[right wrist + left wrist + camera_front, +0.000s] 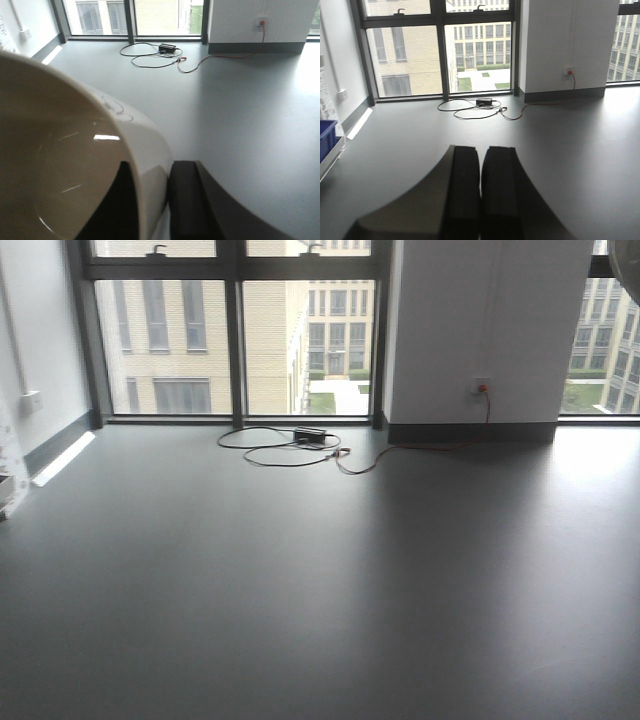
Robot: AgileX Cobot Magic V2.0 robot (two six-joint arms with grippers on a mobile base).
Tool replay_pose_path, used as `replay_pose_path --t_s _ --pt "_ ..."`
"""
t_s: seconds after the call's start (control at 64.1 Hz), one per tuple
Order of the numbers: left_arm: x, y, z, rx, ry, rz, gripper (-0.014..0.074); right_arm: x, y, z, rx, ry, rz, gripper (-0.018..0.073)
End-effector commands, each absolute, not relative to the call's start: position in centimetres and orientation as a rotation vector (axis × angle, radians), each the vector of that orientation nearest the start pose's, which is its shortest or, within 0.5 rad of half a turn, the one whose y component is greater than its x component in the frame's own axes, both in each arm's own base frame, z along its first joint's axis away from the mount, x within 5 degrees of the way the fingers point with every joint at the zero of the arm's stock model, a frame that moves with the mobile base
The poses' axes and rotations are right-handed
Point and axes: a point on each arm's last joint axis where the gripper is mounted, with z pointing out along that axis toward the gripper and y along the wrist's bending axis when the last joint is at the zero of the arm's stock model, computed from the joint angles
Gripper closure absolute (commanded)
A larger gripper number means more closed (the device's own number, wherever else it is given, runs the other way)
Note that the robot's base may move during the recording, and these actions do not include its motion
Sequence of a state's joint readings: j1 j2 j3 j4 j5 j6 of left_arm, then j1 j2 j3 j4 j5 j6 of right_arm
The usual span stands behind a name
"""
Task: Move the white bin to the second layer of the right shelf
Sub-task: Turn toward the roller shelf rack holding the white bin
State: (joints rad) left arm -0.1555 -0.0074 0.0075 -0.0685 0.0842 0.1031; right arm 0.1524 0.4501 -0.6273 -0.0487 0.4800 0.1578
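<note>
The room has a smooth dark grey floor that runs to tall dark-framed windows, with a beige building outside. Between the windows stands a broad white pillar with a dark skirting. It carries a wall socket, and a thin orange cable trails from it across the floor. The orange cable reaches a loosely coiled black cable and a small black box near the glass.

The smooth cream-white plastic bin fills the lower left of the right wrist view and is held clear of the floor. Its glossy inside shows only streaks of reflected light on a rounded base. The right fingers are clamped on its wall at the rim, one dark finger inside and the other outside.

At the left edge of the left wrist view, a corner of a blue rectangular crate rests on a pale ledge; its contents are hidden. The black left fingers are pressed together with nothing between them.
</note>
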Motion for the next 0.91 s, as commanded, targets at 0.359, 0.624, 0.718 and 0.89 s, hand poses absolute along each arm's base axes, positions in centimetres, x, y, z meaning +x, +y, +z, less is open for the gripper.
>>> replay_pose_path --t_s 0.359,0.624,0.718,0.89 --pt "5.58 -0.9 19.94 0.139 1.501 -0.107 0.0512 8.74 1.13 36.65 -0.016 1.657 0.182 0.0503" --pt "5.58 -0.9 19.94 0.139 1.501 -0.107 0.0512 8.74 1.13 36.65 -0.016 1.657 0.182 0.0503" --pt "5.58 -0.9 19.94 0.139 1.501 -0.107 0.0512 8.74 1.13 36.65 -0.016 1.657 0.182 0.0503" --pt "5.58 -0.9 19.94 0.139 1.501 -0.107 0.0512 8.74 1.13 36.65 -0.016 1.657 0.182 0.0503"
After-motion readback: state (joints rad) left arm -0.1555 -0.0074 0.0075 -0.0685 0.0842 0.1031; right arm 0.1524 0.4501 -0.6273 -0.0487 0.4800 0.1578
